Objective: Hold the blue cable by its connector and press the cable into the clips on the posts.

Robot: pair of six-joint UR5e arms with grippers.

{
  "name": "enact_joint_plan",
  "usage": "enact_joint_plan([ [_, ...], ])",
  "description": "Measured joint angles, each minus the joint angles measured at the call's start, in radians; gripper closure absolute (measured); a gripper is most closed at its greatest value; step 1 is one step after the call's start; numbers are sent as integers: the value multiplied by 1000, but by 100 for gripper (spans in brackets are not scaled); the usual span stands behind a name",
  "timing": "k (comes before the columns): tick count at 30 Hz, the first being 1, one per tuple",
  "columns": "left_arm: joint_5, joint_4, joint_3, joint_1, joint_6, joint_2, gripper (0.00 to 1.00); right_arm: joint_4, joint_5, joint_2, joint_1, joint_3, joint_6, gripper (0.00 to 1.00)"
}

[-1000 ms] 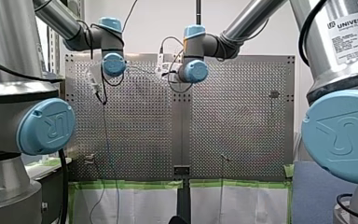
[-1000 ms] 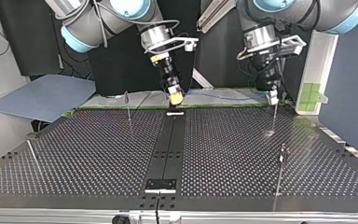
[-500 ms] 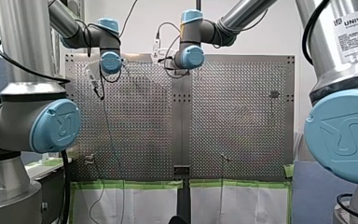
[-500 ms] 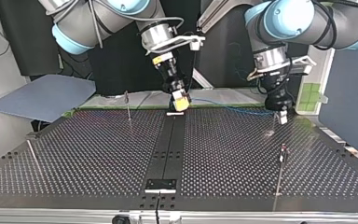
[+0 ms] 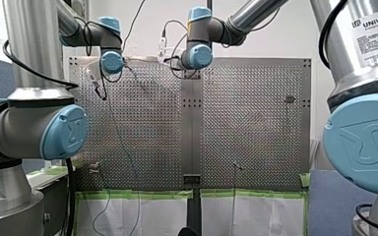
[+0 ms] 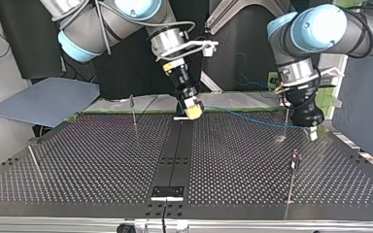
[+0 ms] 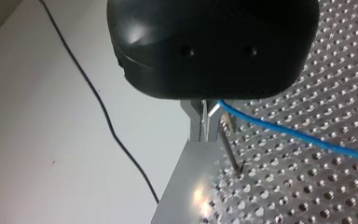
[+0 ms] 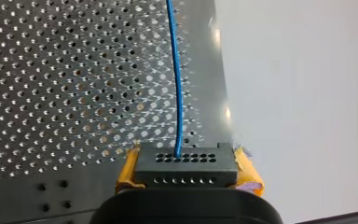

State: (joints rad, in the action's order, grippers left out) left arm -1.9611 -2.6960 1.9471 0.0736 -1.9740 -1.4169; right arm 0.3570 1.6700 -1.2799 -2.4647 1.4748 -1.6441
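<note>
The blue cable [image 6: 252,119] runs low over the perforated table [image 6: 102,160] between my two grippers. In the top view my right gripper [image 6: 193,108], with yellow pads, is shut on the cable's black connector [image 8: 186,170] at the far middle of the table. The cable [image 8: 177,84] leaves the connector straight ahead. My left gripper [image 6: 312,132] stands at that view's right, just past a thin post [image 6: 286,121]. Its metal fingers [image 7: 198,123] are shut on the blue cable [image 7: 298,135], with the post [image 7: 228,149] right beside them.
More thin posts stand at the top view's far left [image 6: 132,109], near left [image 6: 34,162] and near right [image 6: 294,174]. A black strip [image 6: 175,150] runs down the table's middle. A blue-grey sheet [image 6: 43,99] lies off the table's far left. A black wire [image 7: 98,102] hangs beyond the table's edge.
In the top view my left gripper has moved right and nearer with the cable, passing the post. My right gripper has shifted slightly right. The cable now stretches longer between them.
</note>
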Motion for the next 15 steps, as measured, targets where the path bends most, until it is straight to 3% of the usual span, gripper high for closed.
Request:
enact_joint_plan([
  [3,25,-1,-5,-26,1,0,92,-16,-3,19,5,-24,-5,100],
  [10,87,-2,-23,-87,8,-3,92,-29,-6,30,22,-82,-40,100],
  [15,131,-2,-29,-130,16,-5,92,-34,-7,33,33,-99,-47,100],
])
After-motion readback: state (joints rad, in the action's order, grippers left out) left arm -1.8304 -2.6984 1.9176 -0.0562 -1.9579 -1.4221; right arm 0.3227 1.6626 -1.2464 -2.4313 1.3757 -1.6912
